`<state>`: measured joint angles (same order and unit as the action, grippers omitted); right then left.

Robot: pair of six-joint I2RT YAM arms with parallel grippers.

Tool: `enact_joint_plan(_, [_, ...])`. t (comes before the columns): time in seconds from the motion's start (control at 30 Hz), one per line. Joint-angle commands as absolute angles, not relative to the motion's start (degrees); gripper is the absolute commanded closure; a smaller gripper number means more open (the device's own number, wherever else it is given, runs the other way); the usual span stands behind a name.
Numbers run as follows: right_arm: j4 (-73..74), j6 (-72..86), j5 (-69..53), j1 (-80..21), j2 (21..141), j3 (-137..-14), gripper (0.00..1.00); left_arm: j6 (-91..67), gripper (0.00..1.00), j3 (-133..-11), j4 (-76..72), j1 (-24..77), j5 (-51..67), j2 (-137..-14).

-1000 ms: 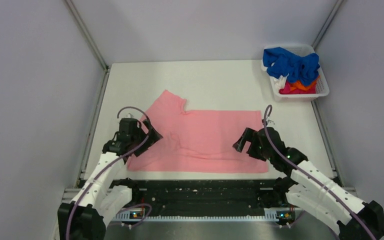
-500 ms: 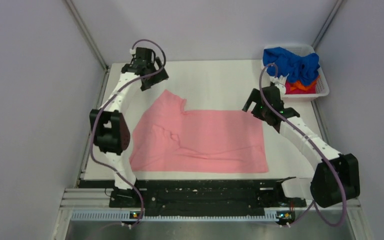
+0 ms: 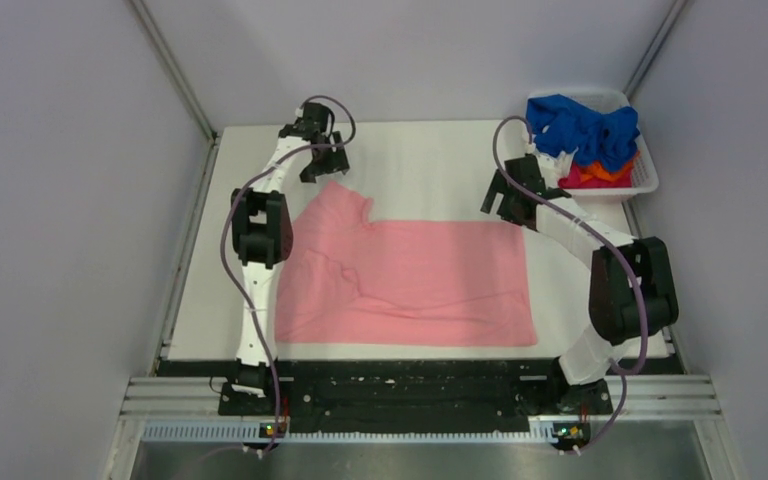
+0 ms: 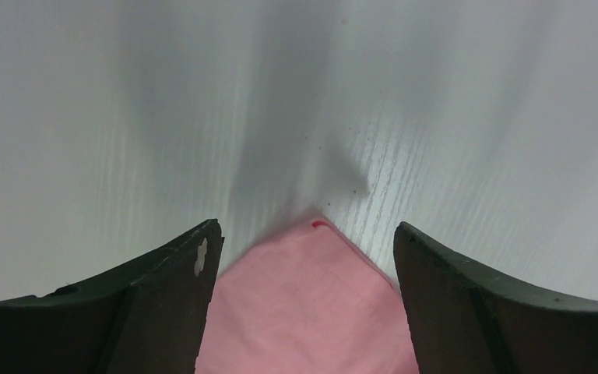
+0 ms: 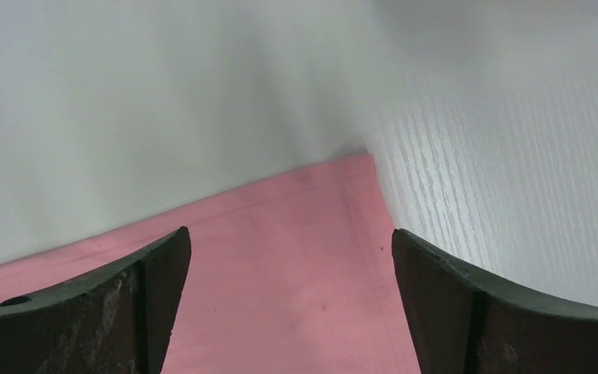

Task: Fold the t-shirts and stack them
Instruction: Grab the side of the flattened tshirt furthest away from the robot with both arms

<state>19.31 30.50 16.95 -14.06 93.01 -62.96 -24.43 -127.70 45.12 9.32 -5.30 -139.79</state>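
Pink t-shirt (image 3: 410,280) lies spread flat mid-table (image 3: 430,160). Left gripper (image 3: 322,165) is released, jaws wide over its far-left corner. Right gripper (image 3: 507,200) is released over its far-right corner. Other t-shirts (image 3: 580,125) are piled in the basket (image 3: 650,182).

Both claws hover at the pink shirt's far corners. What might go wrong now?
The left gripper has only the very tip of the pink t-shirt between its open jaws, so a pinch may miss or slip. The right gripper sits over a corner nearer the arms, so the fold may skew. The wrinkles near the left side could get trapped.
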Motion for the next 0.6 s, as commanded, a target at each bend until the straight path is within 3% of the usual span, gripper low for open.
enact_joint_plan(0.0, [17.71, 28.79, 17.75, -13.32, 95.68, -66.16, 0.02, -22.59, 0.16, -132.65, 43.73, 9.49, -5.05, -142.69])
enact_joint_plan(0.27, [16.83, 28.58, 17.66, -12.94, 98.71, -66.38, 0.03, -21.63, 0.26, -132.49, 45.73, 10.6, -7.33, -145.04])
enact_joint_plan(0.57, [16.56, 28.55, 19.01, -12.49, 100.65, -66.69, 0.04, -18.43, 0.55, -132.45, 50.3, 13.15, -13.89, -145.83])
